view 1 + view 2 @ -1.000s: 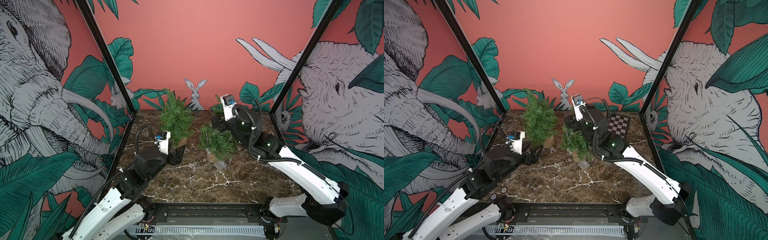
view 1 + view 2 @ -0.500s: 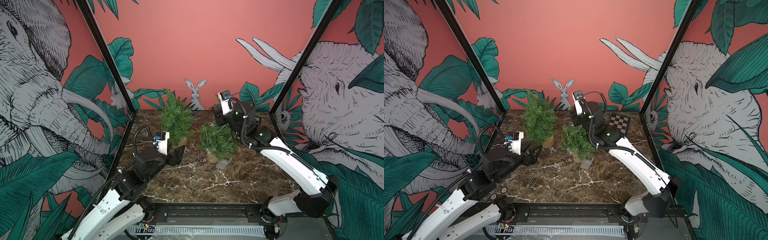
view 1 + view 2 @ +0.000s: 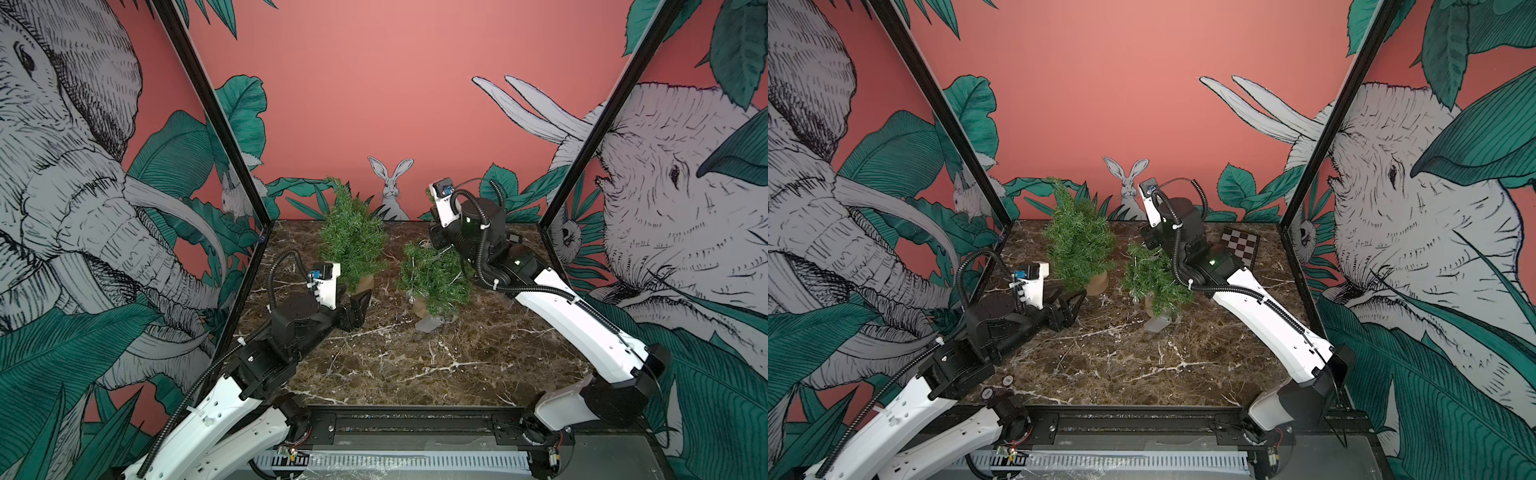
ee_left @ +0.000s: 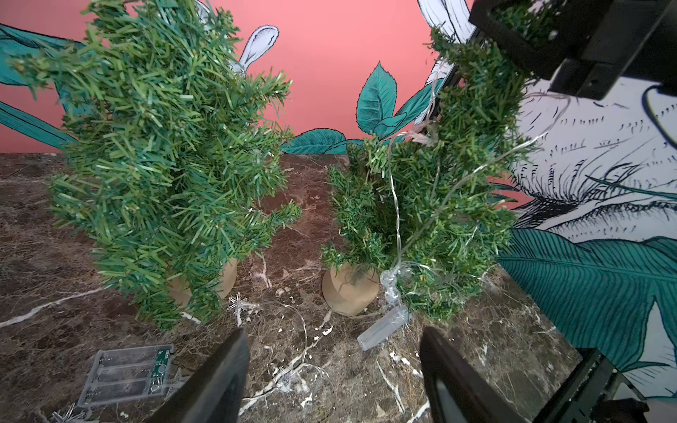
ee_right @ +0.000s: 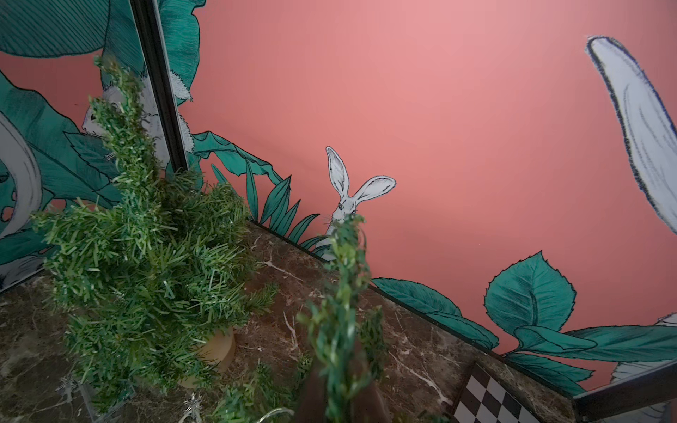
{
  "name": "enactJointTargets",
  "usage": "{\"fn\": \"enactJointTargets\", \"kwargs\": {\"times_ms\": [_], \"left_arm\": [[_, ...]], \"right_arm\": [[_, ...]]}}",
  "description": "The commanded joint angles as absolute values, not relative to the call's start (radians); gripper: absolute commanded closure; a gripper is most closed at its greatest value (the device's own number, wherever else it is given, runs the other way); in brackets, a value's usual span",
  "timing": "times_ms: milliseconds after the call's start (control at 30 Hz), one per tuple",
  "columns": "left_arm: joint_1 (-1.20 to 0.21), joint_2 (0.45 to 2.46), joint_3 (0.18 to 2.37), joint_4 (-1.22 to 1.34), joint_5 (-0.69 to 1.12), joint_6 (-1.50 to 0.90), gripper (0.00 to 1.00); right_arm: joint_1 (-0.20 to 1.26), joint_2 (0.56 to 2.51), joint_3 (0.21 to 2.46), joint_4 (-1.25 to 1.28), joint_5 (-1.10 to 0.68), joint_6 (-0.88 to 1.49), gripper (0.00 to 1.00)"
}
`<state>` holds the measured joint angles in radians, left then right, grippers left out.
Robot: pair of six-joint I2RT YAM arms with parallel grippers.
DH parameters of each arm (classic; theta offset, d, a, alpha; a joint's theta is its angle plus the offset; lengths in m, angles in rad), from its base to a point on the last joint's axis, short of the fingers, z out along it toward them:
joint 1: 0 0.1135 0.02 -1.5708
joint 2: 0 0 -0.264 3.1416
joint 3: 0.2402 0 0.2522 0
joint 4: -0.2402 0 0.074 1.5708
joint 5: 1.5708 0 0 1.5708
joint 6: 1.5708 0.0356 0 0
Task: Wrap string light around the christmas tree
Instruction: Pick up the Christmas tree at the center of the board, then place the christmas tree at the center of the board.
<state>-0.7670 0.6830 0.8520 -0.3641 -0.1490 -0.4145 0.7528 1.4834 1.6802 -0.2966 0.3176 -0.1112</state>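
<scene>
**Fig.: R grip on treetop — tip-over risk**

Right gripper [image 4: 571, 44] is clamped on the tip of the leaning christmas tree [image 3: 434, 276], at table [image 3: 415, 365] centre; any pull w/ that grip could topple it. String light [image 4: 395, 205] hangs loose down the tree, battery case [image 4: 383, 327] at 6 o'clock of its base; wire may snag. Left gripper [image 4: 331, 373] hovers open, empty. Vs. 1 s ago: right jaws have shut, tree leans more.

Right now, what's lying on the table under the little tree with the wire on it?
Beside the right tree's tan base lies a small clear case on thin light wire. What lies beneath its branches on the far side is hidden.
</scene>
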Motion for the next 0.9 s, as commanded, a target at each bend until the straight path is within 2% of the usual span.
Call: {"fn": "enactJointTargets", "kwargs": {"times_ms": [0,633,867], "left_arm": [[-0.770,0.698,0.872,-0.330,-0.182,-0.407,0.26],[-0.770,0.670,0.784,-0.226,-0.281,-0.379,0.26],[-0.770,0.676,0.765,-0.199,-0.318,-0.373,0.26]], "right_arm": [[0.725,1.487,1.776,-0.134,0.373,-0.201,1.00],[0.508,1.736,2.044,-0.134,0.319,-0.195,1.00],[0.440,1.778,2.064,-0.136,0.300,-0.149,1.00]]}}
